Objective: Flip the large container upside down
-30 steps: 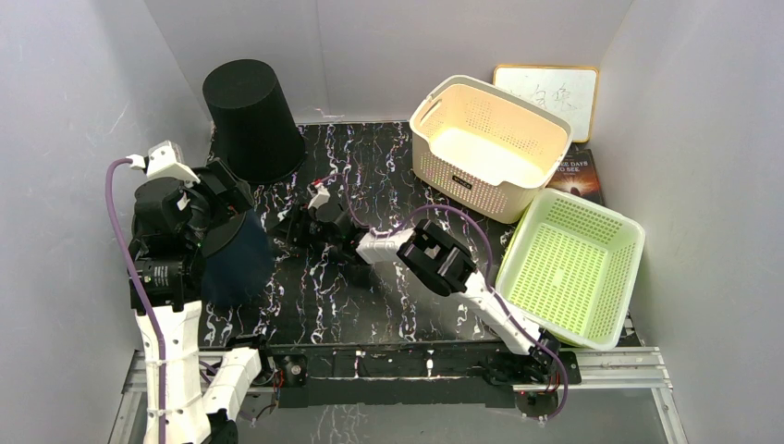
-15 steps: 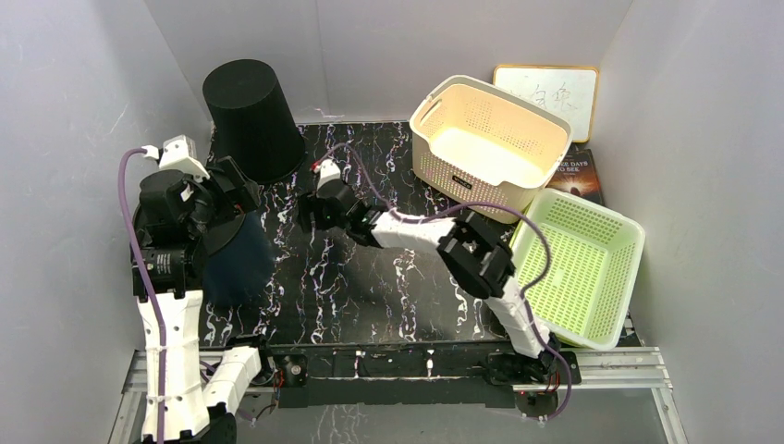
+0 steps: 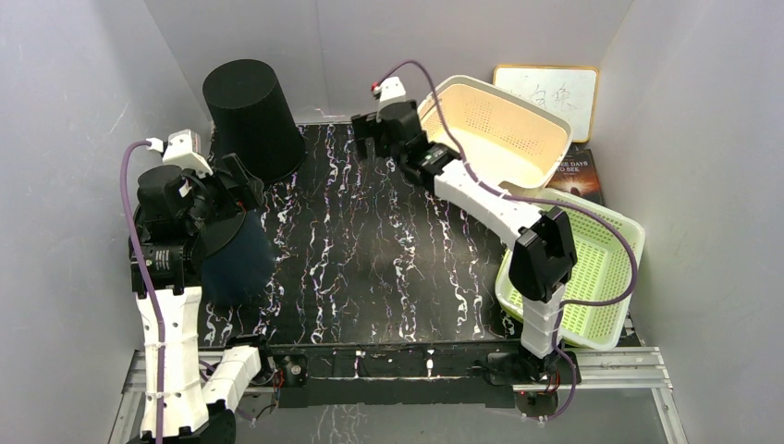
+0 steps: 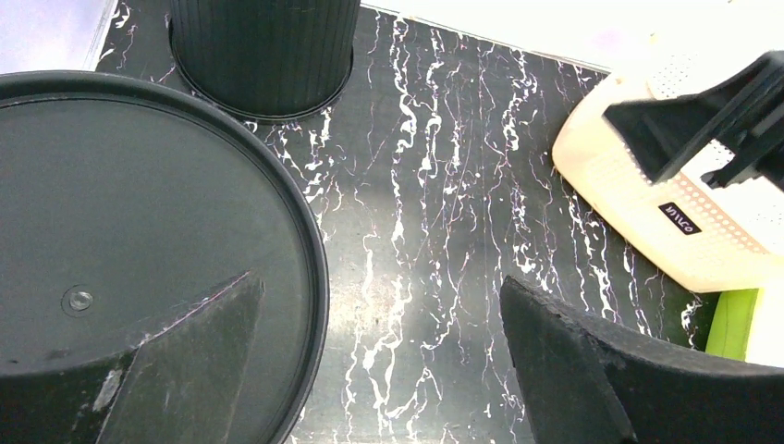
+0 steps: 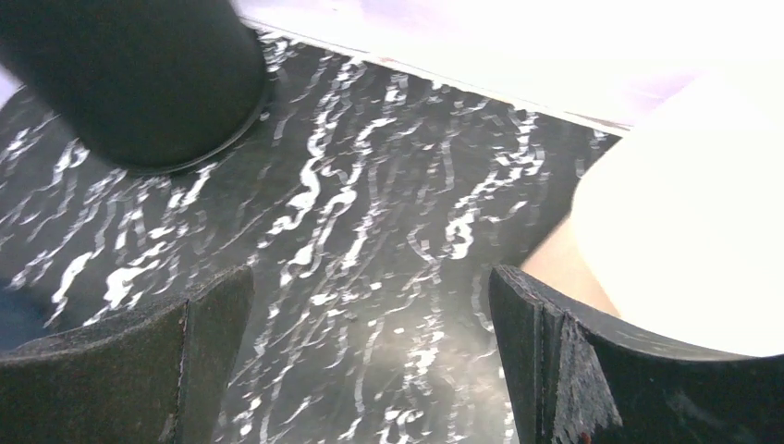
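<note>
A large cream perforated basket stands upright at the back right; it also shows in the left wrist view and the right wrist view. A tall black bucket stands upside down at the back left. My right gripper is open and empty, just left of the cream basket's left rim, above the table. My left gripper is open and empty over a dark bucket that stands bottom-up at the left; its left finger hangs above that flat bottom.
A green perforated basket sits tilted at the right edge of the black marbled table. A whiteboard leans on the back wall and a book lies beside it. Grey walls enclose the left, back and right.
My right arm has swung from the table's middle to the back, up to the cream basket's left rim. My left gripper has stayed over the dark bucket, shifting only slightly.
</note>
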Controlling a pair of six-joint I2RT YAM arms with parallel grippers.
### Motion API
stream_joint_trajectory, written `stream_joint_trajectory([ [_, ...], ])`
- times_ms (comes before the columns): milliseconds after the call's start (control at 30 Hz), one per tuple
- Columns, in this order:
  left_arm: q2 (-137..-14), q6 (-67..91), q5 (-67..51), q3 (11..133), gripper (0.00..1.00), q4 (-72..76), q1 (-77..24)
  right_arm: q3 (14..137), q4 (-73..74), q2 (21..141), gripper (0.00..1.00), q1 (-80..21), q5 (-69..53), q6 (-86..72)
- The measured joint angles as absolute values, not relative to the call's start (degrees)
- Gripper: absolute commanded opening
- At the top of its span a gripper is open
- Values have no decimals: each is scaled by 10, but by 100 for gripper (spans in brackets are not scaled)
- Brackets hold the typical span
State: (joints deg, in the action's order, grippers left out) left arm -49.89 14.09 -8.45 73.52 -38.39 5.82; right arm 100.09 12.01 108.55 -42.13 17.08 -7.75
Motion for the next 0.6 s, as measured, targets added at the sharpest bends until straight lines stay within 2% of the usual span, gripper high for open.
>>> stream_joint_trajectory([
  [133,-495,138,-86,735,98,-384,58,1073,181,1115,94,-365,170,-66],
  [267,-489,136,-88,735,98,-383,58,1147,219,1158,82,-333,170,-55],
  [400,-486,134,-89,735,98,-382,58,1200,256,1202,80,-324,172,-41],
  [600,-485,129,-89,730,98,-381,58,1210,288,1244,78,-321,194,-25],
])
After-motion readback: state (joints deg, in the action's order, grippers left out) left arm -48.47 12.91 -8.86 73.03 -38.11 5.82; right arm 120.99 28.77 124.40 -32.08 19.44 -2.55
